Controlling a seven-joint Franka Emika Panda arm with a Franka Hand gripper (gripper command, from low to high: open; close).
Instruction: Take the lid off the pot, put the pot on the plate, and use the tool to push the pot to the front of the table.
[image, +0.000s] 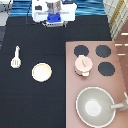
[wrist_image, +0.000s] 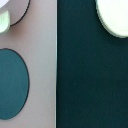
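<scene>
At the exterior view's bottom we see the large grey-beige sink basin, its faucet at the exterior view's right edge, set in the lower part of the pinkish-brown stove panel (image: 73, 75). The panel covers the table's (image: 30, 100) lower right as the exterior view shows it.

Further up the panel we find the pot (image: 83, 67) sitting over one burner position, with the lid (image: 84, 62) still on top, its small knob in the middle. Three black burners (image: 103, 51) lie uncovered around it.

To the exterior view's left, on the black tabletop, the plate (image: 41, 72) lies bare, well apart from the pot. Further left lies the tool (image: 16, 57), apart from everything, handle toward the exterior view's top and slotted head toward its bottom.

At the exterior view's top we see the gripper (image: 54, 20) hanging close to the robot's white base, well away from pot, plate and tool. Its jaws stand wide open. Beyond the table edge there is a blue striped surface behind the base and pale boards at the top right.

In the wrist view we make out the panel (wrist_image: 42, 60) beside the dark tabletop, a burner (wrist_image: 11, 84) and part of the plate (wrist_image: 117, 17).
</scene>
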